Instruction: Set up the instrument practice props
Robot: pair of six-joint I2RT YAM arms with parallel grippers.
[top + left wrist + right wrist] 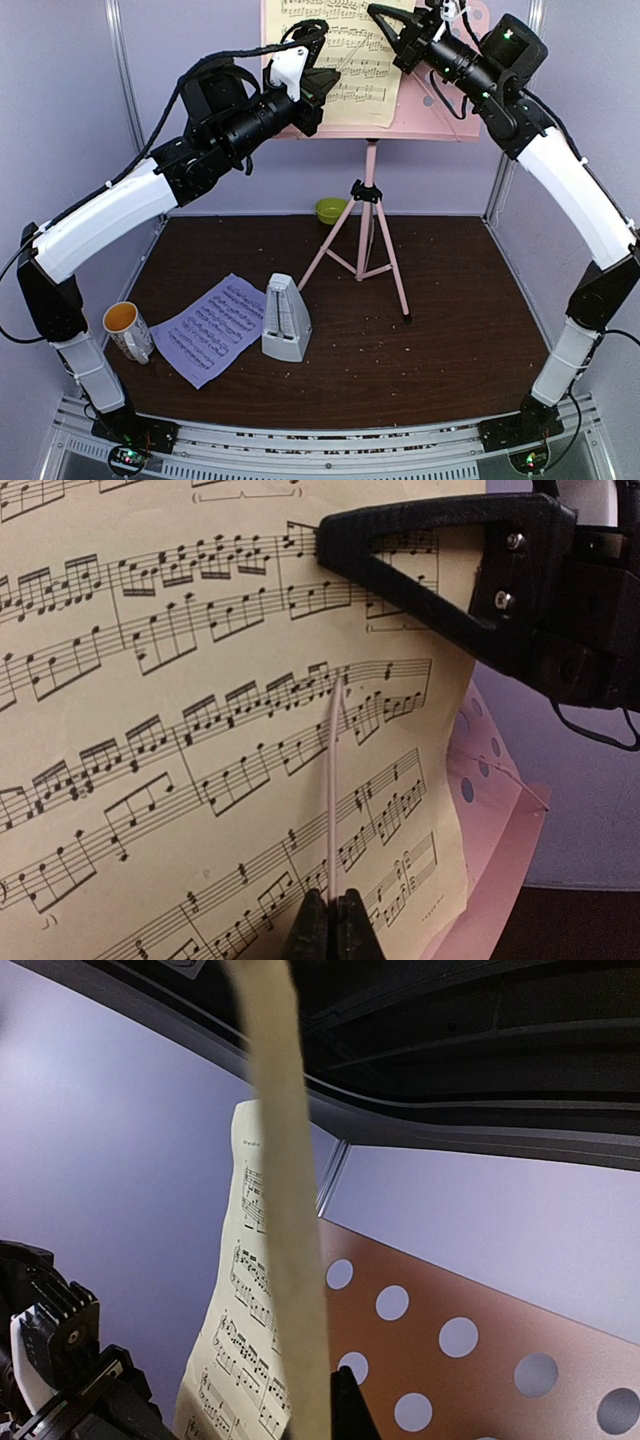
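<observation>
The pink music stand point(368, 215) stands at the back of the table on its tripod, and its perforated desk point(470, 1360) is up high. A yellow music sheet point(345, 60) hangs in front of the desk, held by my right gripper. My left gripper point(322, 108) is shut on the stand's thin pink page-holder arm, which lies across the front of the sheet. My right gripper point(375, 14) is shut on the sheet's upper right part, which appears edge-on as a yellow strip point(285, 1210). The lavender sheet point(210, 328) lies flat at the front left. The pale-grey metronome point(286, 320) stands beside it.
A white mug point(127, 330) with an orange inside stands at the front left edge. A small lime-green bowl point(331, 210) sits at the back behind the tripod legs. Lavender walls close in the table's sides and back.
</observation>
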